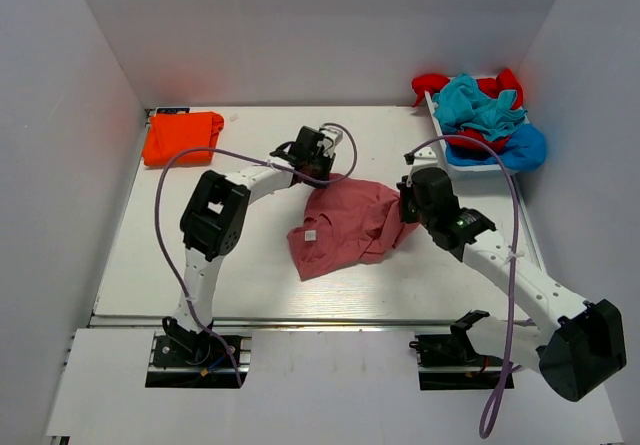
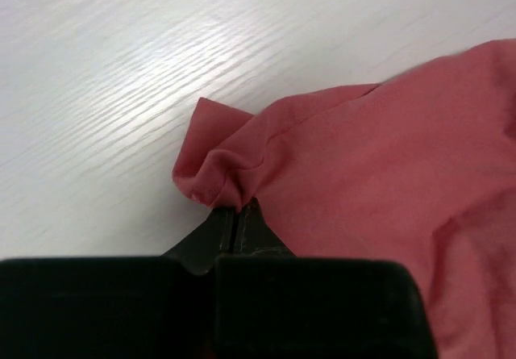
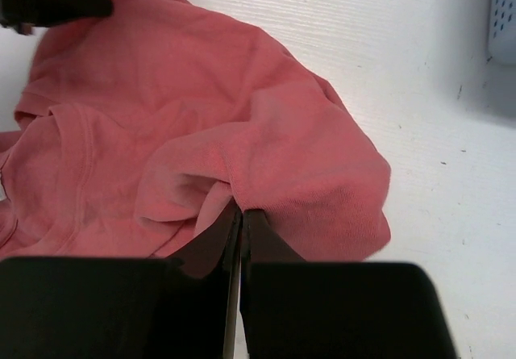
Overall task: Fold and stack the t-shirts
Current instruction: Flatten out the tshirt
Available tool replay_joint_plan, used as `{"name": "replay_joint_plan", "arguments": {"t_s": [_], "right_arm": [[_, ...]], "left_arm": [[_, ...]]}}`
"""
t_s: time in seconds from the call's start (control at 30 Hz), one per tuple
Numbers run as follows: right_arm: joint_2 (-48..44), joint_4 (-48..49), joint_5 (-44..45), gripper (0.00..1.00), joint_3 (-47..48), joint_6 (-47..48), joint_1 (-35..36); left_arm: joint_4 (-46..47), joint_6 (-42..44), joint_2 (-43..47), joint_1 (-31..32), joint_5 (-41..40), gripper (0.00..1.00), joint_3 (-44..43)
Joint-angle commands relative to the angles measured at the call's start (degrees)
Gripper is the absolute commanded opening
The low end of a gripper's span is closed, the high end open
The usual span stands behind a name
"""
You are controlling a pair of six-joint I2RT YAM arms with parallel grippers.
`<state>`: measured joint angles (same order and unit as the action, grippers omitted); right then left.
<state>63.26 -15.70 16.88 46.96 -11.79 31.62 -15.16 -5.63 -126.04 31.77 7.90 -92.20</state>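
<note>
Pink-red t-shirt (image 1: 345, 227) crumpled at the middle of the table (image 1: 250, 275), small white neck label (image 1: 310, 235) showing near its near-left edge. Left claw (image 2: 235, 218) clenched on a bunched fold at the shirt's far-left corner, cloth pinched at the tips, bare tabletop beyond. Right claw (image 3: 240, 214) likewise clamped tight on a puckered fold at the shirt's right edge, fabric gathered around the tips. Both arms angled inward toward the garment, one from each side. Bright orange t-shirt (image 1: 182, 137) folded flat at the far-left corner of the table, well apart from the rest. Teal t-shirt (image 1: 482, 107), red t-shirt (image 1: 430, 85) and blue t-shirt (image 1: 527, 148) heaped together in a white tray (image 1: 470, 168) at the far-right corner, spilling over its rim.
</note>
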Motion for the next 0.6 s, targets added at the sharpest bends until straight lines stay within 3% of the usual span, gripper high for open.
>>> {"name": "replay_joint_plan", "arguments": {"t_s": [0.0,0.3,0.57], "right_arm": [[-2.7,0.8,2.0,0.0,2.2,0.6,-0.2],[-5.5,3.5,8.4,0.0,7.4,5.0,-0.2],[-9.9,7.3,12.5,0.0,16.4,14.9,-0.4]], "left_arm": [[0.0,-0.7,12.3,-0.2,-8.8,0.0,0.6],[-1.9,3.0,37.6,-1.3,-22.0,0.0,4.3],[-5.0,6.6,52.4,-1.3,-37.9,0.0,2.7]]}}
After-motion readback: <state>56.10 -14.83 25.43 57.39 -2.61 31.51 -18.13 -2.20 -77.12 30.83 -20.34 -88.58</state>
